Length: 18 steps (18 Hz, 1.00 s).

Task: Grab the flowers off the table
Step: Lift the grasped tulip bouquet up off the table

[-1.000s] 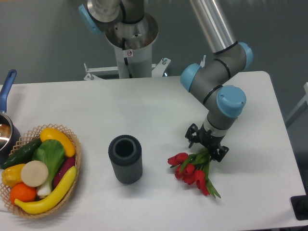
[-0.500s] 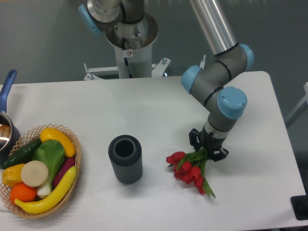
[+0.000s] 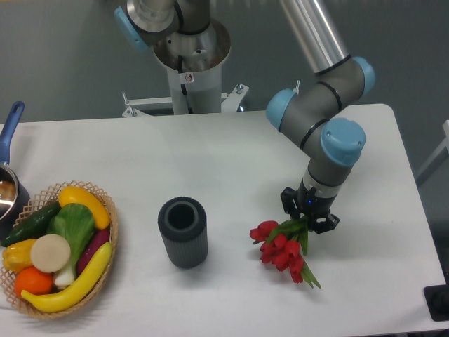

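Note:
The flowers (image 3: 280,247), a small bunch of red tulips with green stems and leaves, are at the front right of the white table (image 3: 210,161). My gripper (image 3: 309,218) points down onto the stem end of the bunch and is shut on it. The red heads fan out to the left and below the gripper. A green leaf tip sticks out at the lower right. I cannot tell whether the heads still touch the tabletop.
A dark grey ribbed cylinder (image 3: 183,232) stands upright left of the flowers. A wicker basket (image 3: 112,235) of fruit and vegetables is at the front left. A pot with a blue handle (image 3: 10,126) is at the left edge. The arm's base (image 3: 189,56) is behind the table.
The gripper's fingers have closed in on the stems. The gripper and the bunch have shifted slightly to the right.

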Motion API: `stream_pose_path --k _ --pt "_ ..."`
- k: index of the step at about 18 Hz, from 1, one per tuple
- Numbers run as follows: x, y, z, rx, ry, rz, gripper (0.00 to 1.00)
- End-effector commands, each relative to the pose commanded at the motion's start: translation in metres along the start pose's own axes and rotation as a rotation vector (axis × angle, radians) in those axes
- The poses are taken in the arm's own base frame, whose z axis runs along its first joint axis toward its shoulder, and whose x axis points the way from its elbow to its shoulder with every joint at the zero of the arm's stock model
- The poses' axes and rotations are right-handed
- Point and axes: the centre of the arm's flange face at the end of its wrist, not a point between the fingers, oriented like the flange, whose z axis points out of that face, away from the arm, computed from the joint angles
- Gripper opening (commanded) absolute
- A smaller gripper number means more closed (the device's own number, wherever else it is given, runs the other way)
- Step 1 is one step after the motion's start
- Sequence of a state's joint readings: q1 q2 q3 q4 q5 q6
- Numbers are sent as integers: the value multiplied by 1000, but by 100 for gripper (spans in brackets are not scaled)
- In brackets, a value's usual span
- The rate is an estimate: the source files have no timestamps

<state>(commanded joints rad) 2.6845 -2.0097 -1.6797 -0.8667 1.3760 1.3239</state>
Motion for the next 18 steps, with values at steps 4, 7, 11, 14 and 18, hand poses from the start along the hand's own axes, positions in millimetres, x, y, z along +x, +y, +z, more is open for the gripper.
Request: stream_pose_path --k 4,7,11,14,18 --pt "6 -25 -64 81 -84 -42 34" --pt "17 -45 -105 256 -87 -62 34" --pt "26 -61 -143 467 -52 -108 34" --pt "31 -62 -163 554 -42 -112 34" --pt "34 -57 -187 665 -19 -154 34"
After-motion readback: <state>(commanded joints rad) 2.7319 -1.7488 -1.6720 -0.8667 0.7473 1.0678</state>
